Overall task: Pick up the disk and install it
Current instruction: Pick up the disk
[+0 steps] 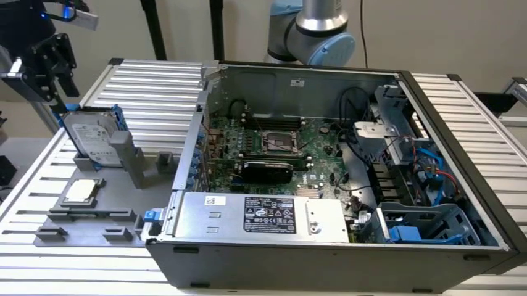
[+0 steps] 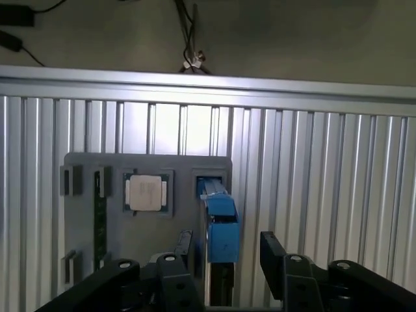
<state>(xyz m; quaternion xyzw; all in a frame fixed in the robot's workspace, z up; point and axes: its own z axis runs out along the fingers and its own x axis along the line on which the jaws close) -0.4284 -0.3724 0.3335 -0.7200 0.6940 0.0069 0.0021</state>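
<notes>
The disk (image 1: pixel 93 136) stands upright on its edge in a slot of the grey fixture plate (image 1: pixel 89 217), at the exterior view's left. It is silver-grey with a white label and a blue carrier around it. My gripper (image 1: pixel 54 92) hangs just above its top edge, apart from it. In the wrist view the disk (image 2: pixel 221 229) appears edge-on as a blue strip. It lines up with the gap of my gripper (image 2: pixel 224 257), whose black fingers (image 2: pixel 180 260) stand open on either side, holding nothing.
A small square CPU chip (image 1: pixel 81 191) lies on the fixture plate beside the disk. The open computer case (image 1: pixel 297 83) takes up the middle and right of the ribbed aluminium table (image 1: pixel 157 80), with a blue drive cage (image 1: pixel 421 226) in its near right corner.
</notes>
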